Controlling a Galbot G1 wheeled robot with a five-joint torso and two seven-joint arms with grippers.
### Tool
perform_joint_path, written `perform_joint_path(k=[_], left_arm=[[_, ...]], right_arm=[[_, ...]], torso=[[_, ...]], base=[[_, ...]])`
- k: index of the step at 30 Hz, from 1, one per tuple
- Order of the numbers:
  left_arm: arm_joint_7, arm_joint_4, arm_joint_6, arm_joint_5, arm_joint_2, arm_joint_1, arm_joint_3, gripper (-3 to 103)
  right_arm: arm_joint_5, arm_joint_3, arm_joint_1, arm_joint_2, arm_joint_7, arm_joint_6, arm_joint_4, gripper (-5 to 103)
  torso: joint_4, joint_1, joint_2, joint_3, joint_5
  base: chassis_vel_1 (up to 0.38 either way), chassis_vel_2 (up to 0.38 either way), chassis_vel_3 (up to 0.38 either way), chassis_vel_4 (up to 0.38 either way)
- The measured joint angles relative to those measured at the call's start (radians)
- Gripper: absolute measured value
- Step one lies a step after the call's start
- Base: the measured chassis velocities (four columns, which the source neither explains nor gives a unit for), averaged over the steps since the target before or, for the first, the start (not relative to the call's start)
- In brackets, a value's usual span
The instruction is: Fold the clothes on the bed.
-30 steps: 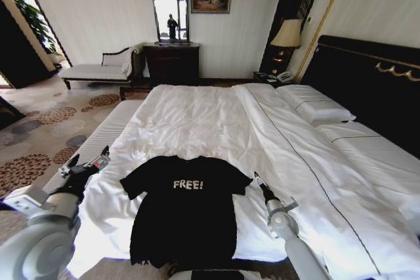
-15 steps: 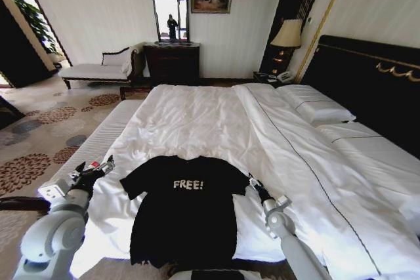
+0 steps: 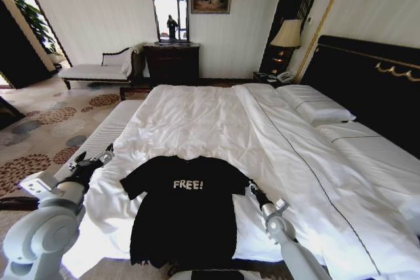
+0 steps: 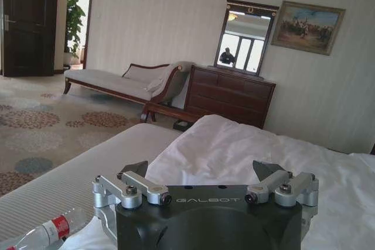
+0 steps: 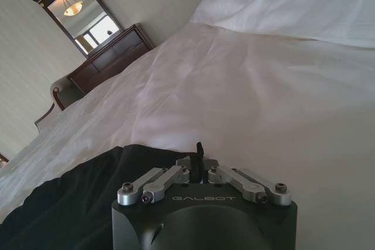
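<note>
Clothes here means one black T-shirt (image 3: 184, 211), lying flat and face up on the near part of the bed (image 3: 216, 122), with its white lettering readable and both sleeves spread out.

On the largest scale nothing changes: the bed and the shirt lie as they did one second ago, with no fold made yet. The two arms are what moves. The right tool (image 3: 252, 188) has come closer to the shirt and now sits at the edge of the right sleeve; its fingers are closing on the black cloth there. The left tool (image 3: 98, 159) has moved a little outward, well apart from the left sleeve, with its fingers spread apart. I judge that folding is only being prepared.

Count: one bed, one T-shirt, two tools.
</note>
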Motion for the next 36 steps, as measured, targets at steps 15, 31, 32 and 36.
perform_joint_path(k=[15, 31, 32, 36], left_arm=[[-0.008, 0.005, -0.010, 0.016, -0.012, 0.008, 0.006, 100], [-0.008, -0.024, -0.021, 0.014, -0.046, 0.056, -0.029, 100], [-0.008, -0.027, -0.021, 0.014, -0.048, 0.059, -0.032, 100], [-0.008, -0.034, -0.021, 0.016, -0.055, 0.069, -0.037, 100]], right_arm=[[-0.002, -0.012, 0.056, 0.028, -0.003, 0.108, 0.087, 0], [-0.095, -0.220, 0.058, 0.124, -0.047, 0.124, 0.095, 0], [-0.108, -0.228, 0.062, 0.130, -0.055, 0.129, 0.084, 0], [-0.137, -0.255, 0.073, 0.153, -0.074, 0.142, 0.047, 0]], torso=[[0.0001, 0.000, 0.000, 0.000, -0.0002], [0.0000, 0.000, 0.000, 0.000, 0.0000], [0.0000, 0.000, 0.000, 0.000, 0.0001], [0.0000, 0.000, 0.000, 0.000, 0.0002]], base=[[0.000, 0.000, 0.000, 0.000], [0.000, 0.000, 0.000, 0.000], [0.000, 0.000, 0.000, 0.000], [0.000, 0.000, 0.000, 0.000]])
